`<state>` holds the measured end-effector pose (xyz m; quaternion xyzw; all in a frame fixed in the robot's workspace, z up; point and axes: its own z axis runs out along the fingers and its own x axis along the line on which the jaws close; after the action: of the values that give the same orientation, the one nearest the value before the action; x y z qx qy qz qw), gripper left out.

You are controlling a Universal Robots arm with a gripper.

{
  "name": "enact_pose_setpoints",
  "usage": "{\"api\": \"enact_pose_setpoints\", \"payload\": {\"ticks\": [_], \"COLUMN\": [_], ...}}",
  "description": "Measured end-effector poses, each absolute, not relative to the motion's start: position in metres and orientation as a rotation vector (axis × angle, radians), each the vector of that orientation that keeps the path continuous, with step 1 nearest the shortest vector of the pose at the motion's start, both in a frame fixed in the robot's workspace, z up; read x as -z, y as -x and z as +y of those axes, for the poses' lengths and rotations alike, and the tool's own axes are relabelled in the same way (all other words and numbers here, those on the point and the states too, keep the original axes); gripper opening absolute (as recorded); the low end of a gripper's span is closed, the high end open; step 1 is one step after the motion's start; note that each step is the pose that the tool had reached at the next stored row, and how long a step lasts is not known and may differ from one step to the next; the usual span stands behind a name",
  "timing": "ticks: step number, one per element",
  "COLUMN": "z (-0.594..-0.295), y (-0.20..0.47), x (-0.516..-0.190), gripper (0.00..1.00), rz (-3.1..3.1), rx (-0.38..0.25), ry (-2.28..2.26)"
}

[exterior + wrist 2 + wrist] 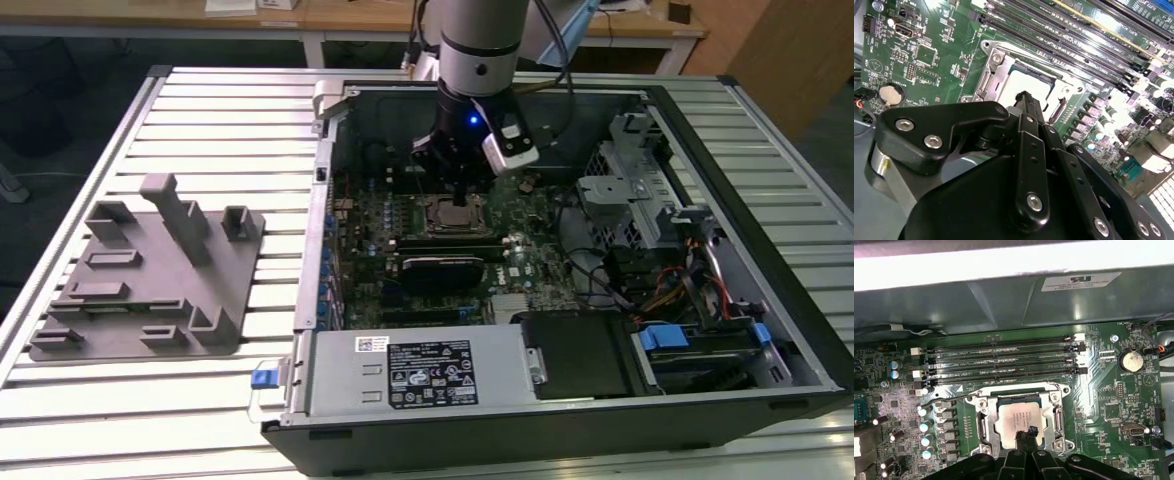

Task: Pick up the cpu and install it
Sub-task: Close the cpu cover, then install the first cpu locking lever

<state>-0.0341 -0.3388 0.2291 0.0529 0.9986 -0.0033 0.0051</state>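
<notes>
Ribbed silver aluminium worktable (214, 110); behind it, pale wooden desks on white legs (347, 18), dark floor (34, 215), brown wooden panel (787, 50).

The cpu (1015, 417) lies in the socket (980, 422), under the end effector (1025, 434).

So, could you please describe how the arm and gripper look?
The arm is a silver-grey cylinder with a black wrist, a blue light, a white camera block and black cables. The gripper is black, with jointed links and silver screws.

The cpu (1016, 419) (square, silver-grey metal top) lies flat inside the motherboard socket (981, 416), edges parallel to its frame.
</notes>
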Motion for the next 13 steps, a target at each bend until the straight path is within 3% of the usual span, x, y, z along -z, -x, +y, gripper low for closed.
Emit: {"api": "enact_pose_setpoints", "payload": {"ticks": [13], "z": [-0.3388], "y": [0.0341], "x": [-0.2335], "gripper": [0.11], "rz": [3.127], "rx": [0.01], "ry": [-0.166]}}
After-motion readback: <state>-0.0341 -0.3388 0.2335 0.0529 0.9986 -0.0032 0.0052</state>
